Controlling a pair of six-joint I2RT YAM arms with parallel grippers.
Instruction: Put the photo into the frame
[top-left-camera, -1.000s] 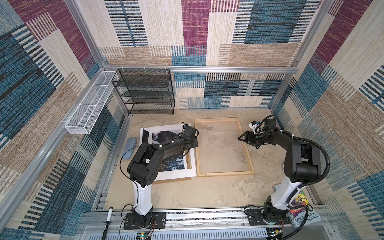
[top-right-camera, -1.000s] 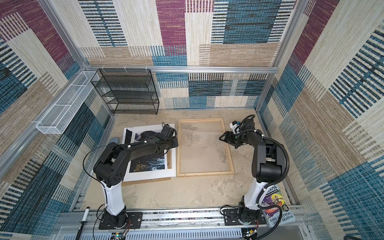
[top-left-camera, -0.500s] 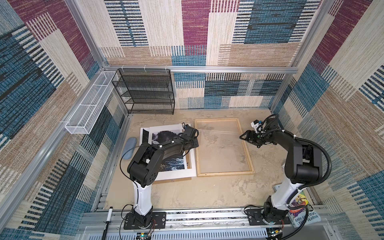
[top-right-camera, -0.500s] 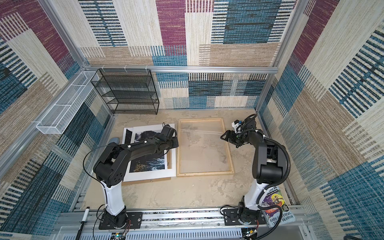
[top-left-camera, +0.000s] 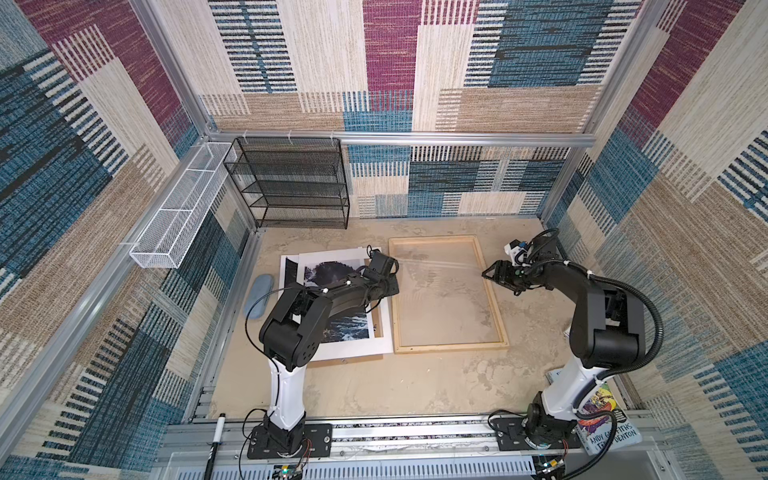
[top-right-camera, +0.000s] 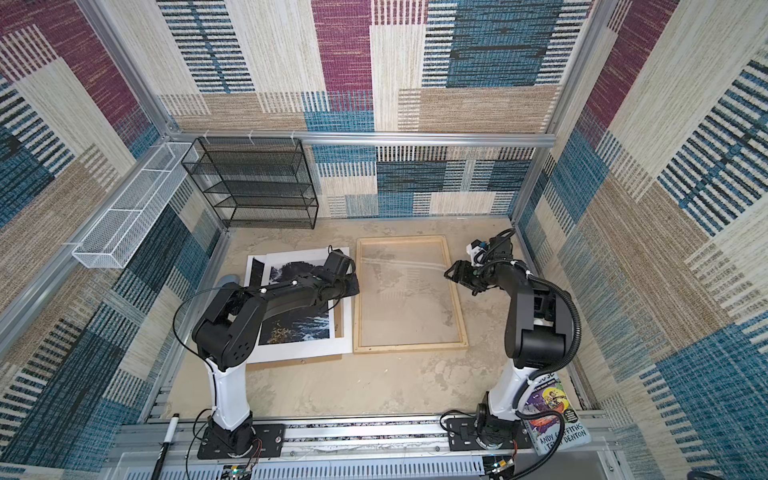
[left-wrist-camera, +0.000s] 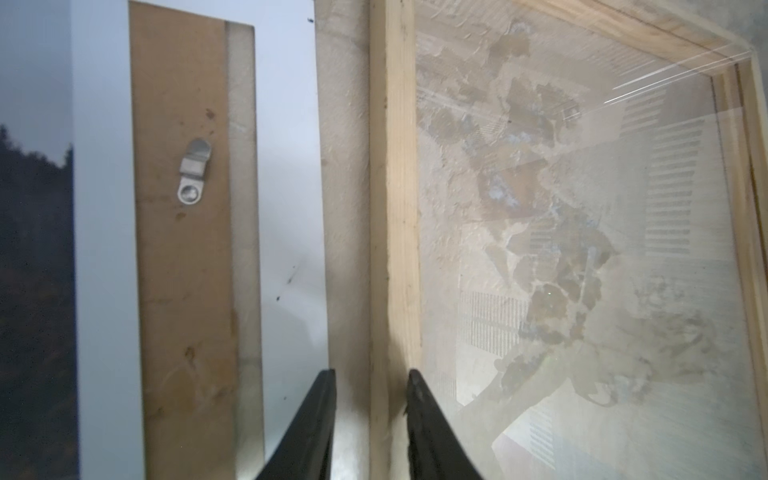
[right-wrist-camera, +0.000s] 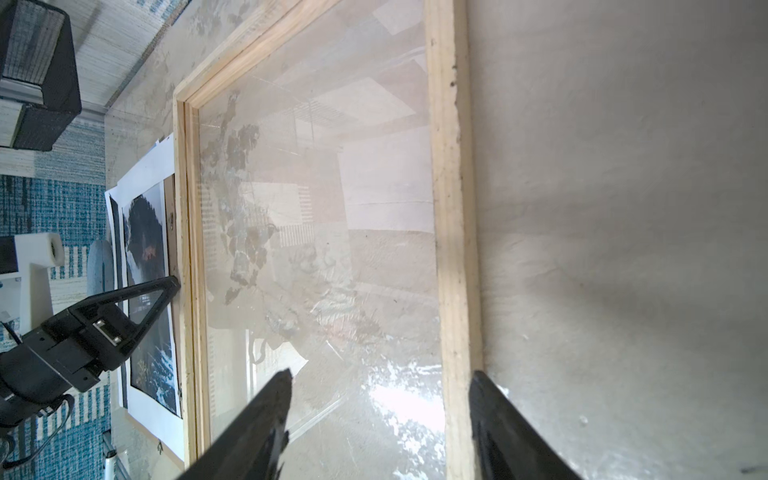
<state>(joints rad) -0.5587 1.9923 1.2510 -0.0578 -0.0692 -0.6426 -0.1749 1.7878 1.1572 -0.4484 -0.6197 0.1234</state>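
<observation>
The large rectangular picture frame of thin pale wood strips (top-left-camera: 451, 347) lies flat on the mottled beige tabletop (top-left-camera: 415, 386), right of centre in both top views, and the table shows through its clear pane. The white open-centred mat board (top-left-camera: 349, 351) lies just beside the frame's left strip, parted from it by a slim band of table. The photo (top-left-camera: 347, 326), a large paper print of a dark mountain and water scene with a narrow white border, lies flat in the mat's opening, outside the frame. A strip of plain brown backing board (left-wrist-camera: 183, 270) with a small metal clip (left-wrist-camera: 193, 178) shows between the print and the mat's right side. The left arm (top-left-camera: 332, 297) reaches across the print. The left gripper (left-wrist-camera: 370, 372) is at the frame's left strip, its 2 black fingers (left-wrist-camera: 316, 424) set narrowly, 1 on each side of the wood. The inner finger looks to be against the strip and a sliver of table shows at the outer one; whether they pinch the wood cannot be told. The right gripper (right-wrist-camera: 382, 374) is at the frame's right strip with its fingers (right-wrist-camera: 498, 424) spread wide, 1 over the pane and 1 over bare table, holding nothing. A black wire-mesh shelf (top-left-camera: 286, 187) stands at the back wall, and a blue-grey oval pad (top-left-camera: 257, 297) lies left of the mat.
</observation>
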